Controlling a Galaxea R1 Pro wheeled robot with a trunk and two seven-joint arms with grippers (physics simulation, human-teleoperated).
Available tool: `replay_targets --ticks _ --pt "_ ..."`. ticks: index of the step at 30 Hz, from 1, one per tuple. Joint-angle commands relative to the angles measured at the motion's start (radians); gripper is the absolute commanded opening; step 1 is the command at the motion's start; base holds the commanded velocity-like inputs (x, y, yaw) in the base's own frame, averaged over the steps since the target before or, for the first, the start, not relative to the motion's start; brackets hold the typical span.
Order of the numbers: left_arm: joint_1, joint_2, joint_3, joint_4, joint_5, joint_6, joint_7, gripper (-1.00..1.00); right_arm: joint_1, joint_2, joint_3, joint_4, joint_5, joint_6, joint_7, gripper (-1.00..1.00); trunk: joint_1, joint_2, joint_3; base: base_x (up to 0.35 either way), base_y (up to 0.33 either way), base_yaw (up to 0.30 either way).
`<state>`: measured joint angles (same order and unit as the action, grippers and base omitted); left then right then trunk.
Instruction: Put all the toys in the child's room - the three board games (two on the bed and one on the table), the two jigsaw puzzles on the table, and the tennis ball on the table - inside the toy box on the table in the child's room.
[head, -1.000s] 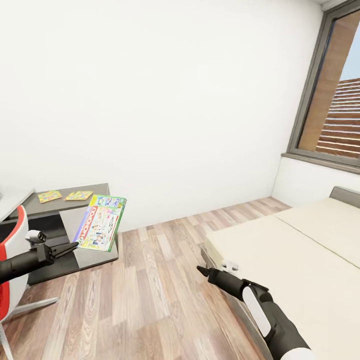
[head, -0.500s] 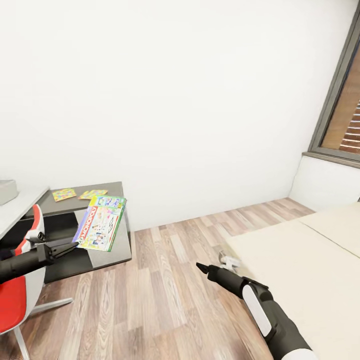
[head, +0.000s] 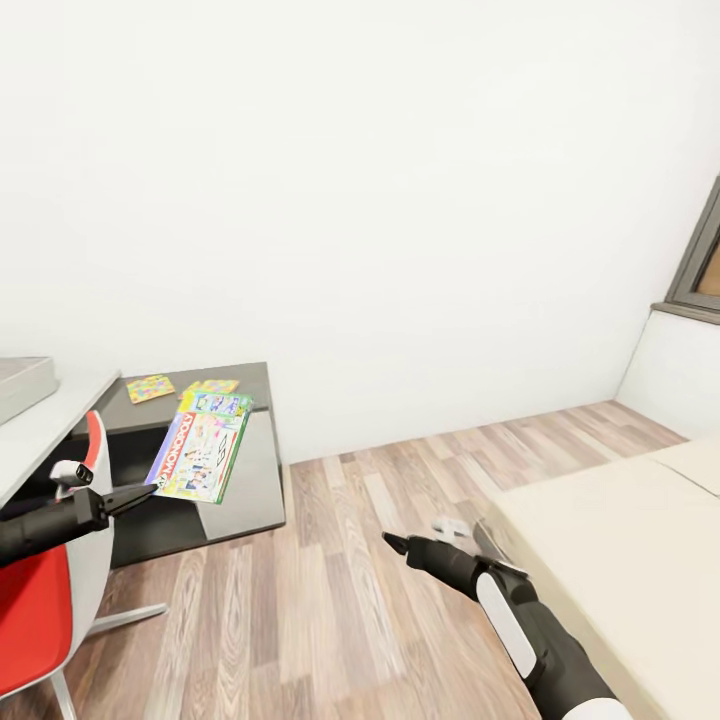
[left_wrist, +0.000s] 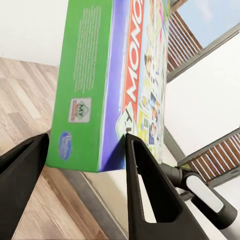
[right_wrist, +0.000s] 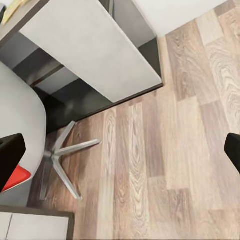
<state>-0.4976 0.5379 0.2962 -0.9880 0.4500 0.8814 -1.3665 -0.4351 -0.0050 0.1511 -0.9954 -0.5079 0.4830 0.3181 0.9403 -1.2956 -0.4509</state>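
My left gripper (head: 148, 489) is shut on the lower edge of a green-edged board game (head: 200, 455) with busy print, and holds it tilted in the air in front of the desk. In the left wrist view the two fingers (left_wrist: 145, 170) stand on either side of the box (left_wrist: 100, 80). Two jigsaw puzzles (head: 150, 388) (head: 212, 386) lie flat on the dark desk top. The pale grey toy box (head: 20, 384) sits on the light table (head: 55, 432) at the far left. My right gripper (head: 391, 541) hangs open over the floor, beside the beige bed (head: 620, 540).
A red and white swivel chair (head: 50, 590) stands at the lower left, with its metal star base (right_wrist: 65, 160) on the wood plank floor (head: 330, 600). The desk has a grey panel front (right_wrist: 95, 50). A dark window frame (head: 702, 260) is at the right edge.
The whole view has swung left: the window and bed slid rightward, and the toy box and light table came in at the left. Both arms keep their pose, with the board game still held.
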Motion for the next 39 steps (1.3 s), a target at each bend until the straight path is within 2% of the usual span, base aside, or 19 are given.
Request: replay_targets --ticks 1,6,10,13,15,17,23,32,35,39 --pt "-0.001 0.000 0.000 0.000 0.006 0.011 -0.002 -1.00 -0.001 -0.001 0.001 -0.001 -0.004 0.005 0.000 1.00 0.001 -0.001 -0.002 0.302 0.097 0.133" --pt "-0.001 0.000 0.000 0.000 0.006 0.011 -0.002 -1.00 0.000 -0.003 0.001 -0.024 -0.005 0.005 0.007 1.00 0.001 -0.001 -0.005 0.310 0.040 0.229" --pt "-0.001 -0.001 0.000 0.000 0.006 0.011 -0.002 -1.00 0.002 -0.010 0.000 -0.203 -0.008 0.026 0.007 1.00 0.001 -0.001 -0.005 0.320 0.004 0.283" --pt "-0.001 0.000 0.001 0.000 0.007 0.011 -0.004 -1.00 0.001 -0.010 -0.007 -0.356 -0.014 0.121 0.005 1.00 0.001 -0.001 -0.005 0.321 0.001 0.289" --pt "-0.001 0.001 0.003 0.000 0.007 0.011 -0.004 -1.00 0.001 -0.008 -0.012 -0.411 -0.018 0.187 0.002 1.00 0.001 -0.001 -0.005 0.322 0.000 0.290" --pt "-0.001 0.004 0.004 -0.001 0.007 0.011 -0.006 -1.00 0.001 -0.010 -0.014 -0.449 -0.021 0.218 0.003 1.00 0.001 -0.001 -0.005 0.319 0.000 0.291" --pt "0.001 0.008 0.007 -0.001 0.011 0.011 -0.008 -1.00 0.005 -0.011 -0.038 -0.496 -0.025 0.249 0.006 1.00 0.001 -0.001 -0.005 0.304 0.000 0.291" --pt "0.002 0.011 0.009 -0.014 0.015 0.021 -0.011 -1.00 0.035 -0.010 -0.042 -0.521 -0.025 0.250 0.007 1.00 0.001 -0.001 -0.008 0.124 -0.004 0.291" --pt "0.002 0.012 0.009 -0.021 0.015 0.025 -0.012 -1.00 0.036 -0.011 -0.047 -0.522 -0.025 0.252 0.007 1.00 -0.011 0.020 0.000 0.006 0.000 0.291" --pt "0.002 0.013 0.008 -0.023 0.014 0.037 -0.011 -1.00 0.037 -0.011 -0.072 -0.522 -0.028 0.252 0.008 1.00 -0.026 0.048 0.011 0.001 0.000 0.291"
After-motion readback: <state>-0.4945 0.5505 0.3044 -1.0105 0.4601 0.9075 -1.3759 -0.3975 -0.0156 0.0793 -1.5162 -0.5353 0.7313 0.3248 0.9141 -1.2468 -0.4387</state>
